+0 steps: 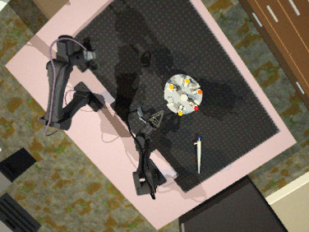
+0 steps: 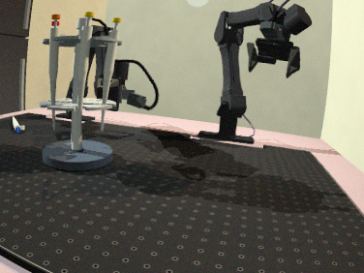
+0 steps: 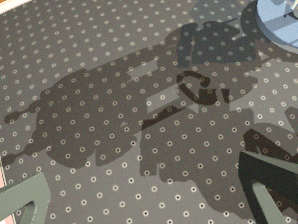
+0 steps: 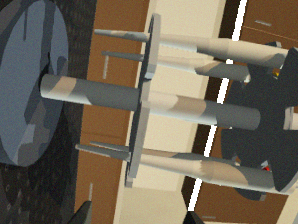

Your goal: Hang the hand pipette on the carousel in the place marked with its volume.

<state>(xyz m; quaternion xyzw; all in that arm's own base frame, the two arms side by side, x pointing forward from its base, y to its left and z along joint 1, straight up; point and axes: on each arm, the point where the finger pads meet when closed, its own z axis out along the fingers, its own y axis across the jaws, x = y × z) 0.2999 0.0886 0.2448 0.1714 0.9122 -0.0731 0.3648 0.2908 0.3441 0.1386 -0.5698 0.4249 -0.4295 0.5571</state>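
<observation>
Pipette lies on the mat, button end toward the carousel. Your right gripper, nearer, half open and empty, needs to go down-right in the top view, across that long axis. Left gripper: wide open, empty.

A matt, dark mat dotted with small holes covers a smooth pink tabletop. The carousel's blue-gray base looks smooth and matt; its pale post looks like smooth plastic. Brown cabinets resemble wood, with metal-looking handles. A white pipette looks like smooth plastic.
</observation>
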